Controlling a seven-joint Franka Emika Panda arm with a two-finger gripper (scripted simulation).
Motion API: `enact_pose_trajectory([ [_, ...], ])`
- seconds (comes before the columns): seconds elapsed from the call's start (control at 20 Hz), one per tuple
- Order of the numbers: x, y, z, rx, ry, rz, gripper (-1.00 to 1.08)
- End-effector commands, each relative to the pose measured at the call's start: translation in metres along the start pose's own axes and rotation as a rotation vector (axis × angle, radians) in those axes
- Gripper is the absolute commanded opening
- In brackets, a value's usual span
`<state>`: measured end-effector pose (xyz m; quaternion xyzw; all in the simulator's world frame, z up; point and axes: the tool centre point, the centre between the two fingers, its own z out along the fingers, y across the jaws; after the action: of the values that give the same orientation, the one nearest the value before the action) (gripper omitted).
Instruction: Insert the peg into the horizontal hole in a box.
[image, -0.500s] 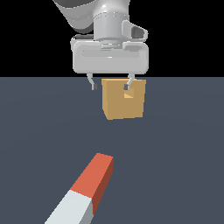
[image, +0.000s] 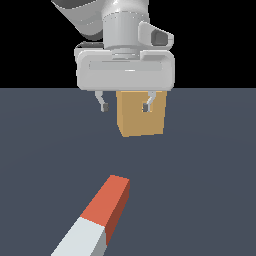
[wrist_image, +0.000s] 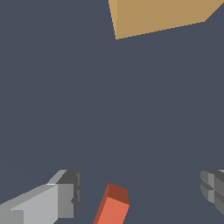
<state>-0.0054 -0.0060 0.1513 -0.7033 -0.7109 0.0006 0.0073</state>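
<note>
**Gripper spread above the floor, peg ungrasped, box behind**

The long square-section peg (image: 95, 220), red at its far half and pale grey at the near half, lies flat on the plain dark grey-blue floor (image: 200, 190) in the near part of the exterior view, its red end pointing toward the plain tan-orange cube box (image: 141, 116). Peg and box are well apart, with only bare floor between them. The white Panda gripper (image: 125, 107) hangs in front of the box in that view, its body covering the box's upper edge; the hole cannot be made out on the visible face. The fingers (image: 104, 106) stand wide apart and hold nothing. In the wrist view the peg's red end (wrist_image: 112, 206) sits between the two fingertips without touching either, and the box (wrist_image: 157, 15) lies beyond it.

Against the frame half a second ago, the gripper body fills more of the exterior view and sits slightly toward that view's left of the box; peg and box have not shifted
</note>
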Motion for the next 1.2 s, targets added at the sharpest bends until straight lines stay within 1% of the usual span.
enact_pose_trajectory([
  [0.0, -0.030, -0.003, 0.010, -0.001, -0.002, 0.046, 1.00],
  [0.15, -0.075, -0.011, 0.026, -0.004, -0.005, 0.117, 1.00],
  [0.35, -0.142, -0.028, 0.049, -0.008, -0.009, 0.223, 1.00],
  [0.45, -0.168, -0.036, 0.059, -0.009, -0.009, 0.266, 1.00],
  [0.6, -0.197, -0.047, 0.070, -0.011, -0.010, 0.314, 1.00],
  [0.7, -0.211, -0.053, 0.075, -0.012, -0.010, 0.337, 1.00],
  [0.85, -0.222, -0.058, 0.079, -0.013, -0.009, 0.357, 1.00],
  [1.15, -0.225, -0.059, 0.082, -0.012, -0.009, 0.361, 1.00],
])
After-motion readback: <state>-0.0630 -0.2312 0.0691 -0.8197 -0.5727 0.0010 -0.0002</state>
